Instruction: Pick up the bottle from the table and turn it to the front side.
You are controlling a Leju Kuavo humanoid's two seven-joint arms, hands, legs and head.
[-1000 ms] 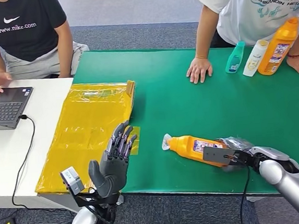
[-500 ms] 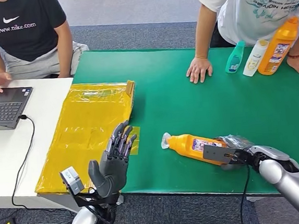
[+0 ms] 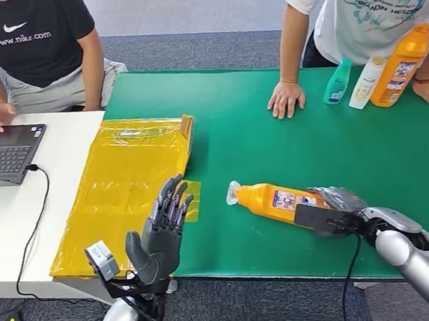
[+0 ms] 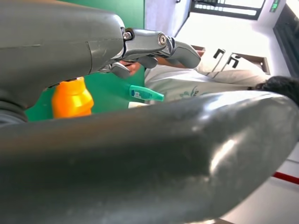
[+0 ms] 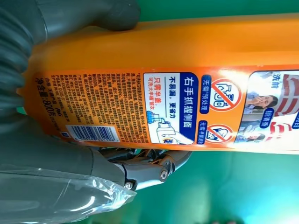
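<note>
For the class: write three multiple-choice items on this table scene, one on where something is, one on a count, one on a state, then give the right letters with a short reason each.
1. Where does the yellow plastic bag lie?
A. across the join of the white and green tables
B. under the laptop
C. at the far right of the green table

2. How many bottles stand or lie on the green table?
A. two
B. four
C. six

3. What is the right hand doing?
A. hanging open over the floor
B. gripping the lying orange bottle
C. pressing the laptop keys

Answers: 1 A, the bag spans both tabletops beside the raised left hand. 2 B, three bottles by the far person plus the lying one. 3 B, the right wrist view shows thumb and fingers around its base.
</note>
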